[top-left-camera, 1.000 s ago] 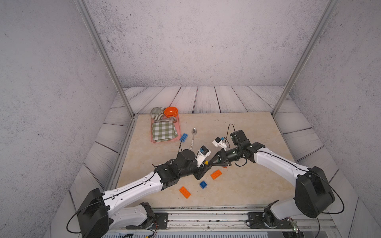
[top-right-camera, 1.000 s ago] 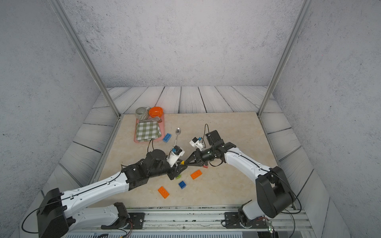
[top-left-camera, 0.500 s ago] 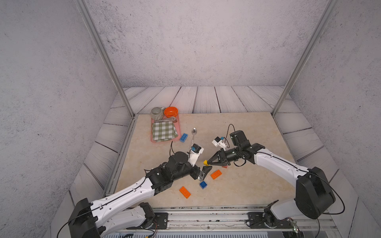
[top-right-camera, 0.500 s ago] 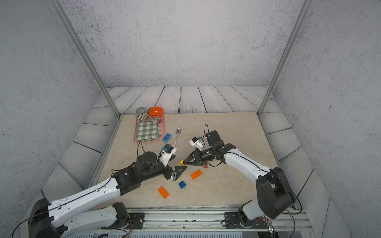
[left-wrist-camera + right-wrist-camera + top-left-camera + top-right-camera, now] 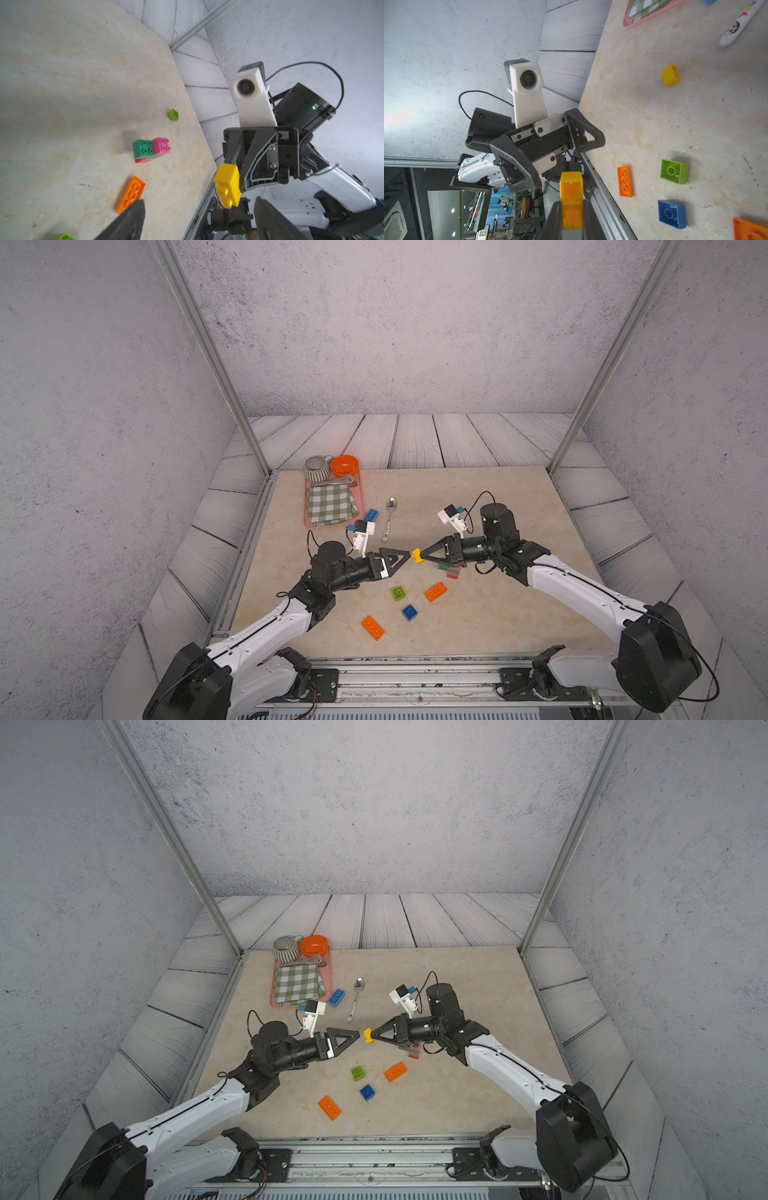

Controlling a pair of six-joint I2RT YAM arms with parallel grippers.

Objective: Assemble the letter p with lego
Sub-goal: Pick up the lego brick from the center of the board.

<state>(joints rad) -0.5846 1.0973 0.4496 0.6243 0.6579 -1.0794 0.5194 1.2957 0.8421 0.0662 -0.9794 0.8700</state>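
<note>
Yellow brick (image 5: 227, 187), studs showing, clamped in the right jaws.

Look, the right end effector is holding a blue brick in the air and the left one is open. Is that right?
Not blue. The left wrist view shows the right end effector holding a yellow brick in the air; the left end effector is open.

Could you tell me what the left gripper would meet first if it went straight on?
Most likely the yellow brick pinched in the right gripper: it sits just ahead of the open left gripper, in line in both top views, though height is unclear.
</note>
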